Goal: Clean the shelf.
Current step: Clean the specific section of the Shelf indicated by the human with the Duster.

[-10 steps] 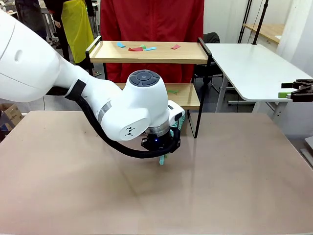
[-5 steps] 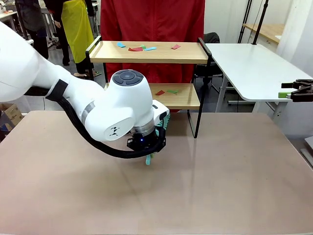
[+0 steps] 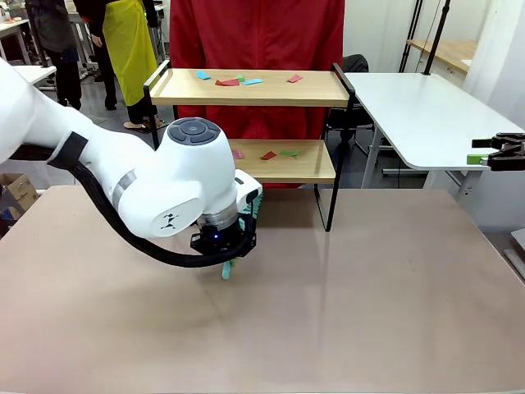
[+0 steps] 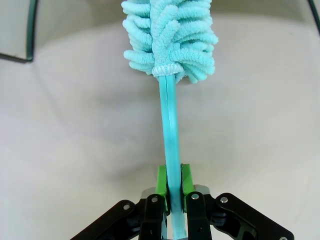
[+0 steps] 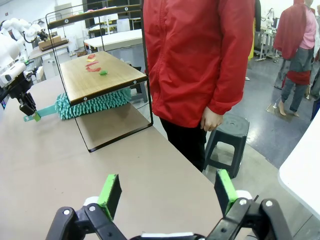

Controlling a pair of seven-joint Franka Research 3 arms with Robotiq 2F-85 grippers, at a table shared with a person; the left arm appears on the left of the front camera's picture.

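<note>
Teal duster rides clamped by its handle in the left gripper, which has slid toward frame left — low, below the shelf at upper centre. Paper scraps remain on both boards, seemingly untouched, so the sweeping is still to do. Right gripper waits spread wide.

A white side table is seen at the right. A dark stool is placed near a person in a red coat.
</note>
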